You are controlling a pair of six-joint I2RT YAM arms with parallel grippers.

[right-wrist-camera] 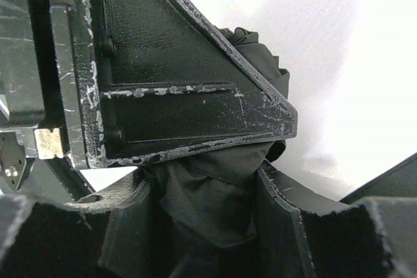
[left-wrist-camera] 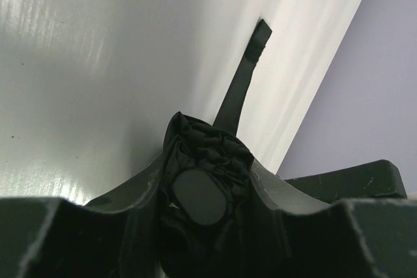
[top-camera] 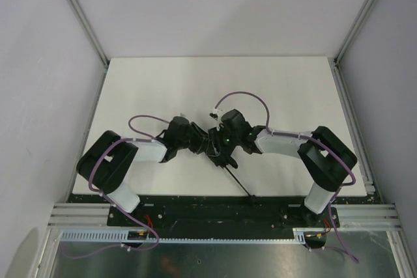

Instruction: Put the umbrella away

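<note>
The umbrella (top-camera: 212, 144) is folded into a black bundle and held just above the white table (top-camera: 215, 83) between both grippers. Its thin dark shaft (top-camera: 238, 182) slants toward the near edge. My left gripper (top-camera: 195, 140) is shut on the bunched canopy; in the left wrist view (left-wrist-camera: 207, 161) the fabric and an oval black end cap (left-wrist-camera: 199, 196) fill the jaws, and a black strap (left-wrist-camera: 244, 79) hangs out beyond them. My right gripper (top-camera: 226, 142) is partly open around the canopy fabric (right-wrist-camera: 208, 193), right against the left gripper's scratched black finger (right-wrist-camera: 176, 96).
Grey enclosure walls and aluminium rails (top-camera: 81, 14) border the table on the left, right and back. The black base plate (top-camera: 215, 208) runs along the near edge under the shaft's end. Purple cables (top-camera: 244, 96) loop over both arms.
</note>
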